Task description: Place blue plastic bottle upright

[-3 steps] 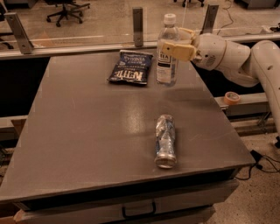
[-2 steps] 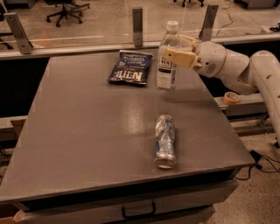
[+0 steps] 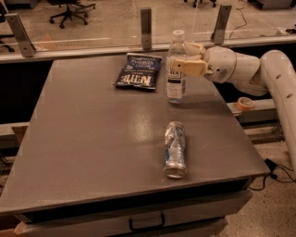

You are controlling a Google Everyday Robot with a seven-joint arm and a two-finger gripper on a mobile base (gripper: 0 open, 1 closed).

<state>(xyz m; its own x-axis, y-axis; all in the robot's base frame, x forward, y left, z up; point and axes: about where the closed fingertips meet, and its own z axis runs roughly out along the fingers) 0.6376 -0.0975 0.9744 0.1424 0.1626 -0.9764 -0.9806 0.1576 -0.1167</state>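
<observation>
On the gray counter [image 3: 92, 139], the blue plastic bottle [image 3: 175, 87] stands upright, cap up, against the tool [image 3: 184, 59]; I cannot tell whether the tool grips it.

Grey table [image 3: 92, 139], flat matte top with soft glare near the middle. A drawer runs under its front edge, with a dark handle [image 3: 145, 222]. My gripper [image 3: 185, 60] sits over the table's far right part.

Behind the table is a low glass screen [image 3: 92, 23] held by three metal posts [image 3: 145, 25]. Past the glass, a pale smooth floor [image 3: 115, 16] and a black swivel chair [image 3: 69, 9] at the top of the view.

At the right of the view, a ledge [image 3: 259, 109] carries a tape roll [image 3: 245, 102]. Below it lies speckled flooring [image 3: 273, 208], with dark cables [image 3: 277, 169] trailing across. The light is warm and dim.
</observation>
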